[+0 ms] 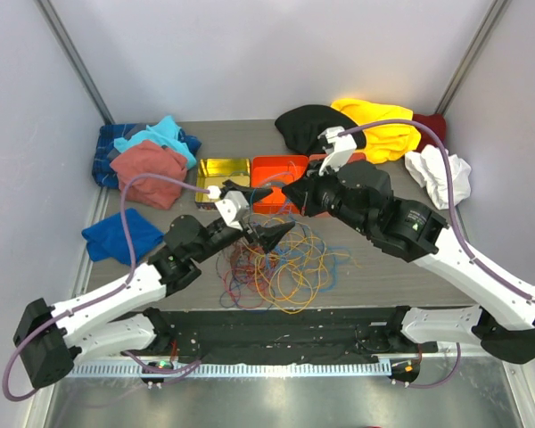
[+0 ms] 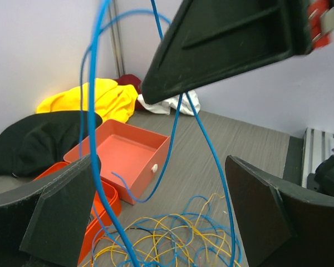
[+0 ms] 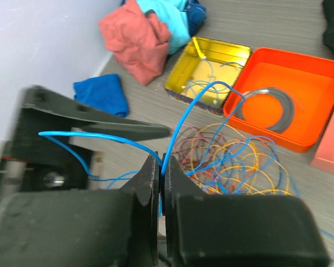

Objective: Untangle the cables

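The cables (image 1: 281, 267) lie as a loose tangle of yellow, orange, blue, red and dark wires on the table's near middle, also seen in the right wrist view (image 3: 234, 161). My right gripper (image 3: 162, 167) is shut on one blue cable (image 3: 189, 111), lifted above the heap. It hovers over the tangle in the top view (image 1: 288, 189). My left gripper (image 2: 167, 217) is wide open just below it (image 1: 267, 234). The raised blue cable (image 2: 92, 111) loops down between its fingers (image 2: 61, 217) without being pinched.
A yellow tin (image 1: 223, 171) and an orange tray (image 1: 279, 171) holding a grey coil (image 3: 267, 105) stand behind the tangle, beside a salmon box (image 2: 125, 156). Cloths lie around: red (image 1: 147, 169), blue (image 1: 120, 234), black (image 1: 308, 125), yellow (image 1: 374, 125), white (image 1: 437, 174).
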You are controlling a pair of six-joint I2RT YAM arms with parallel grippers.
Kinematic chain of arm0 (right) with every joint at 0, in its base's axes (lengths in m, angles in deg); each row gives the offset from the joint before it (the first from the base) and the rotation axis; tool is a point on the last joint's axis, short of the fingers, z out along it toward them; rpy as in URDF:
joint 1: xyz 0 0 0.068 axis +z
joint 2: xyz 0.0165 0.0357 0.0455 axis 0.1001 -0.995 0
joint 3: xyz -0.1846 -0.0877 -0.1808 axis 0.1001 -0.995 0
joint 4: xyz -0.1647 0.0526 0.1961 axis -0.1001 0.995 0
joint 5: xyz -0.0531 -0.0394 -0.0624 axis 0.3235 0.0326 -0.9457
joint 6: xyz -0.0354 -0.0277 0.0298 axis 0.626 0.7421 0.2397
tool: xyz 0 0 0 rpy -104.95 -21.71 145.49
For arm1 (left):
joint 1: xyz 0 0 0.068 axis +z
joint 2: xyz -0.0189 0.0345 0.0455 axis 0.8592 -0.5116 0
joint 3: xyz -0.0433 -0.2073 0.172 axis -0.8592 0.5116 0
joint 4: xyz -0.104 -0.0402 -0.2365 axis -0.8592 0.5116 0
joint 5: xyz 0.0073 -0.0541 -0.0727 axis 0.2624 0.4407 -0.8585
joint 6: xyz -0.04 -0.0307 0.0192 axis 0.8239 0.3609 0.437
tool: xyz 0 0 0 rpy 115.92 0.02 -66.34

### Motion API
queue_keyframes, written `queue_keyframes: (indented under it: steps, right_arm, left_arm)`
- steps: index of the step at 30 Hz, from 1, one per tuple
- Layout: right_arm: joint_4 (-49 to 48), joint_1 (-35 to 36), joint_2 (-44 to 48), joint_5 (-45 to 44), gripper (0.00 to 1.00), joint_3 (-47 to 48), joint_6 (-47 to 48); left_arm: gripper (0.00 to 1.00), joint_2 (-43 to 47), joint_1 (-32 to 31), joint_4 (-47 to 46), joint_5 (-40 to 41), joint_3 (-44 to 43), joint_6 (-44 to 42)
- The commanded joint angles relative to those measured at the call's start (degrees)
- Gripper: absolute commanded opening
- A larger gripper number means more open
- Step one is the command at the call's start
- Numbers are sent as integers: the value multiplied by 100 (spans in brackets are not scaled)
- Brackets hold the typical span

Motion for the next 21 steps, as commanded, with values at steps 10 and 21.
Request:
queue_keyframes:
  steps: [10, 21]
  right_arm:
    - [-261, 2, 87, 1466, 1, 418, -531]
    - [-516, 2, 535, 2126, 1, 84, -918]
  left_arm:
    - [100, -1114, -17, -1349, 372, -407, -1073]
    - [98, -1739, 71, -2096, 723, -583, -1399]
